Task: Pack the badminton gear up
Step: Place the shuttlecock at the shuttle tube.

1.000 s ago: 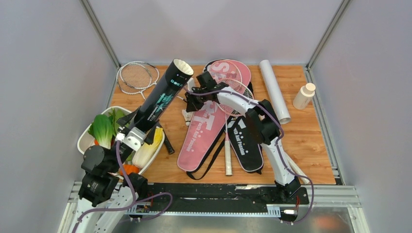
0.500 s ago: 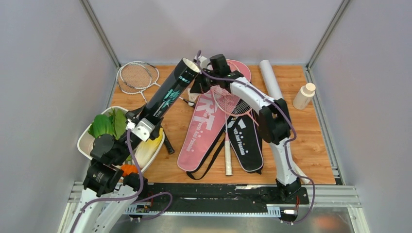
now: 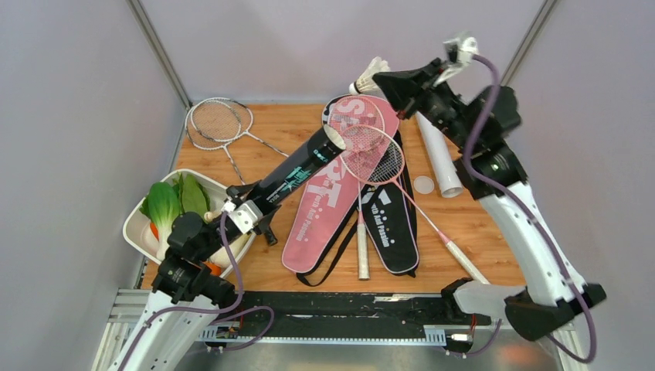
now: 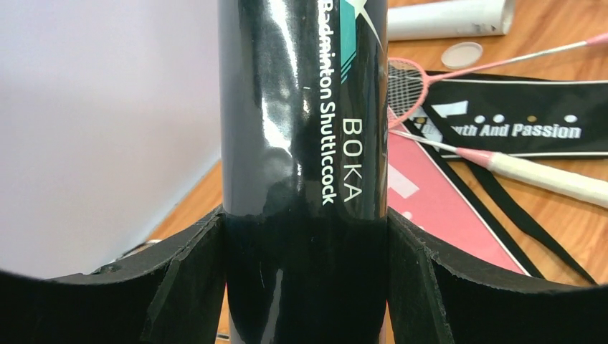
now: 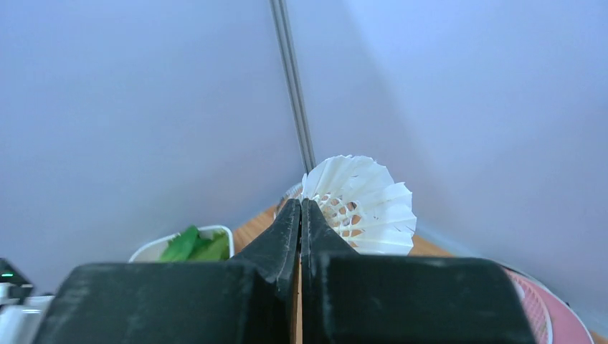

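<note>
The right fingers (image 5: 283, 236) pinch shut on a white feathered shuttlecock (image 5: 369, 201), held high over the table's (image 3: 297, 120) far edge. The left fingers (image 4: 193, 265) clamp a glossy black tube (image 4: 301, 107), whose far end is over the pink bag (image 3: 324, 205). A pink racket (image 3: 371, 147) lies across it, and a white tube (image 3: 434, 143) lies toward the far right corner.

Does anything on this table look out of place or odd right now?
Yes, two things. A white tray of vegetables sits at the left near edge and has nothing to do with badminton. A loose round cap lies on the wood beside the near end of the white tube, not fitted on it.
</note>
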Available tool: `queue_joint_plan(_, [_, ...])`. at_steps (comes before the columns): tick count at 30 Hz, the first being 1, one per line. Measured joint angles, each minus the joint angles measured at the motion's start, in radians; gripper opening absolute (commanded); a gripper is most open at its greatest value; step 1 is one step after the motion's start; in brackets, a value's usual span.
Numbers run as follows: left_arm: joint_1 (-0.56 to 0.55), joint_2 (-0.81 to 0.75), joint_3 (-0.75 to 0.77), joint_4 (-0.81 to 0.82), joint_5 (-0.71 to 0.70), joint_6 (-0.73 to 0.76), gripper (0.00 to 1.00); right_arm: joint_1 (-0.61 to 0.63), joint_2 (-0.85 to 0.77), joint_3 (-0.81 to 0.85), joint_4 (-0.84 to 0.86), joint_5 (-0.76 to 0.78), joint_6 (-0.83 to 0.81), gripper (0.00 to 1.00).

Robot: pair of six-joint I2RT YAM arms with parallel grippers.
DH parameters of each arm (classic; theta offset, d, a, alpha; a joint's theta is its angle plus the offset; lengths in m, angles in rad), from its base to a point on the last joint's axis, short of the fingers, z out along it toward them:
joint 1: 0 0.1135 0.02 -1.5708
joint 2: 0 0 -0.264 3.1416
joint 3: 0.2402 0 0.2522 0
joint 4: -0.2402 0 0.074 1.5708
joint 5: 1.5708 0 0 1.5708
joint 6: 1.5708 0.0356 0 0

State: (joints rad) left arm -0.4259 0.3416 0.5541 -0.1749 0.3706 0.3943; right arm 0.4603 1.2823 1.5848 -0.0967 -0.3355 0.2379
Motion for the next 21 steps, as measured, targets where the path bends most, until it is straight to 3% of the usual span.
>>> queue_joint_plan(7, [0.000, 0.068, -0.027, 0.109, 0.097, -0.020, 0.07, 0.007, -0.212, -0.092, 0.075, 0.012, 0.104, 0.00])
queue_joint_plan(21, [0.000, 0.151, -0.024, 0.276, 0.202, -0.051, 0.06, 0.007, -0.256, -0.289, 0.052, -0.137, 0.296, 0.00])
